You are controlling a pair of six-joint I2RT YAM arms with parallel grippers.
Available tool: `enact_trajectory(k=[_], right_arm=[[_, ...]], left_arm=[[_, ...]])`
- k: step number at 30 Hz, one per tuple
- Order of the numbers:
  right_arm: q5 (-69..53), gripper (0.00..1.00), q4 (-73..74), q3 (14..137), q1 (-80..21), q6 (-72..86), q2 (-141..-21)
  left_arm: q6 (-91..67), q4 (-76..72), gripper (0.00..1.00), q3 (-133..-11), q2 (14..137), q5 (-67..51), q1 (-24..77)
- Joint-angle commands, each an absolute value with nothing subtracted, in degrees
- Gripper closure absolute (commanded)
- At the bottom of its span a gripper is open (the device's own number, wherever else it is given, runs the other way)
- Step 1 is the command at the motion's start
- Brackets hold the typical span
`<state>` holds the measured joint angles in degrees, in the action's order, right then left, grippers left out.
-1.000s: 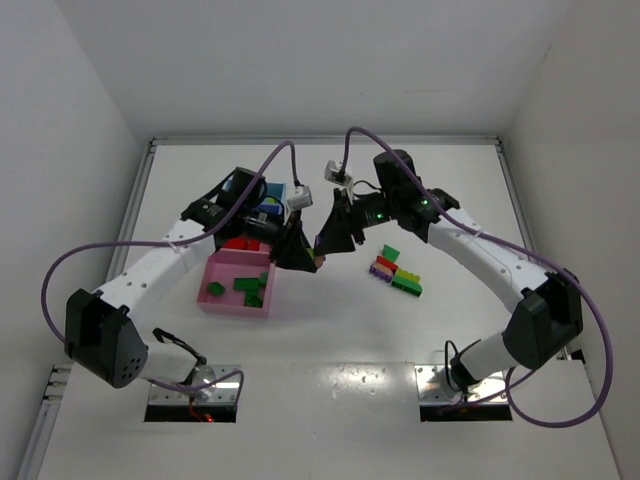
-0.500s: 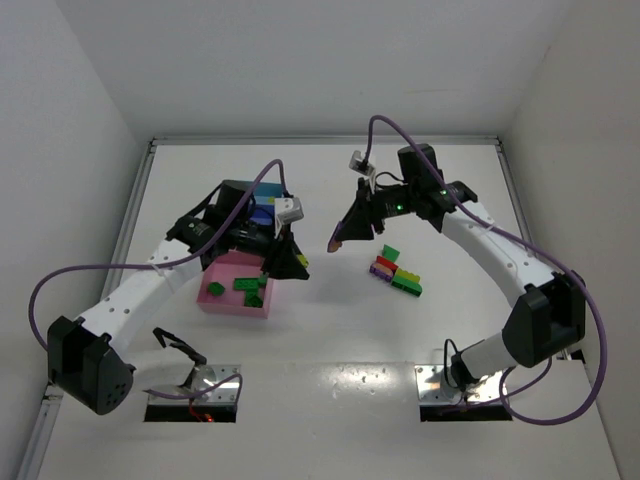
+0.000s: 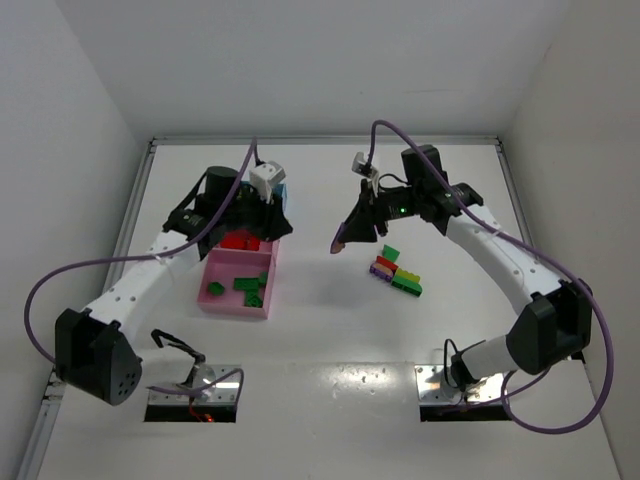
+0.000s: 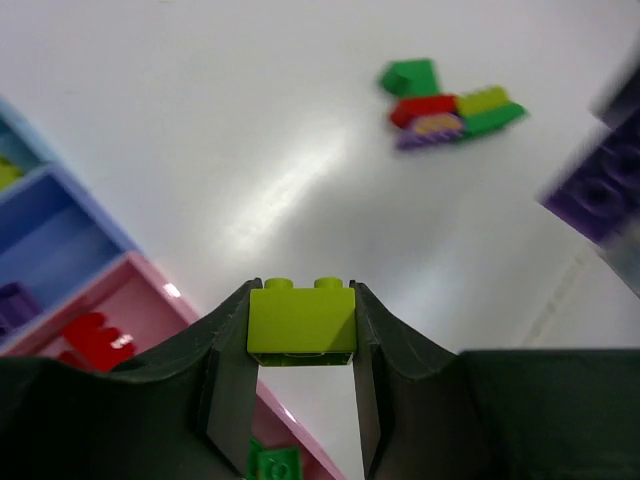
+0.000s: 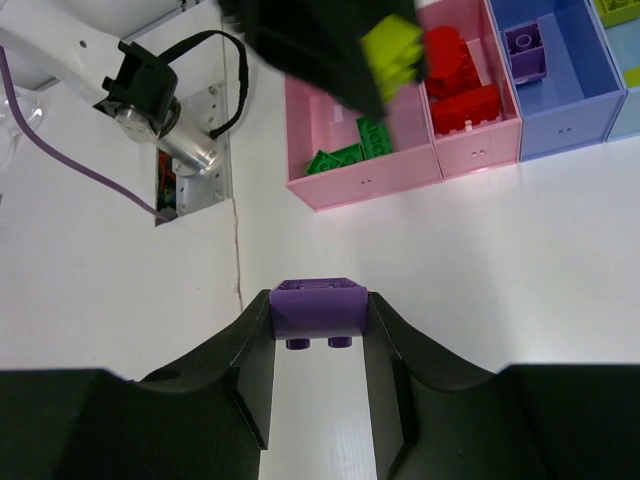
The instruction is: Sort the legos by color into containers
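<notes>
Arms bend inward from their bases at the near edge of the white worktop [image 3: 330, 340], each elbow thrown out to its own side and each wrist pointing toward the middle.

The left arm runs up along the left side. Its left claw [image 3: 274, 222] hangs over the far part of the row of containers [image 3: 213, 303], tilted down toward the centre. The left wrist view shows this claw [image 4: 302, 300] clamped on a lime brick [image 4: 302, 322], one finger against each end, with the studs facing up and away.

The right arm arches from the right, and its right claw [image 3: 343, 240] is held in the air over bare worktop, between the containers and a loose cluster of legos [image 3: 396, 271]. In its own wrist view the right claw [image 5: 320, 312] is closed on a purple brick [image 5: 320, 306], pinched at both ends with its studs facing downward in the picture.

The row of containers lies on the left half of the worktop:
- The nearest pink compartment [image 5: 340, 182] holds green bricks [image 5: 350, 152].
- The next pink one [image 5: 480, 148] holds red bricks [image 5: 462, 88].
- The blue compartment [image 5: 575, 125] beyond holds a single purple piece [image 5: 524, 42].

The loose cluster sits right of centre on the worktop, just beside the right claw in the top view. It mixes green, red, purple and lime pieces packed against one another.
</notes>
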<state>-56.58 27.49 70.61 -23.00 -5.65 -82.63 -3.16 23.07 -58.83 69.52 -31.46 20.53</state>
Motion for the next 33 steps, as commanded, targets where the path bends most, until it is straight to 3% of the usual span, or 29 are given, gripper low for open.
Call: enact_trajectory(k=[1, 10, 20, 26, 30, 31, 33], right_arm=[[-56.6, 0.87, 26.46, 70.14, -22.94, -7.12, -80.51], [-55.55, 0.87, 27.59, 68.29, -22.94, -7.65, -77.78], [-55.55, 0.87, 27.6, 66.62, -22.94, -8.17, -77.17], [-55.55, 0.87, 27.6, 66.62, -22.41, -8.17, -77.17], [-55.55, 0.87, 26.98, 66.09, -22.41, -8.17, -77.17], [-55.55, 0.87, 26.98, 66.09, -22.41, -8.17, -77.17], [-55.55, 0.87, 26.98, 66.09, -22.41, -8.17, -77.69]], left_arm=[[-7.65, 15.21, 0.75, -62.92, 74.95, -14.45, 19.17], [-8.79, 10.03, 0.75, -73.65, 94.28, -5.98, 15.57], [-12.21, 8.44, 0.72, -82.0, 105.99, -3.35, 11.43], [-12.22, 9.05, 0.64, -83.32, 109.33, -1.93, 10.9], [-12.22, 9.58, 0.49, -83.32, 110.47, -1.23, 10.28], [-12.22, 9.58, 0.4, -83.32, 110.48, -1.23, 10.28], [-12.74, 10.19, 0.32, -83.94, 111.18, -1.23, 9.15]])
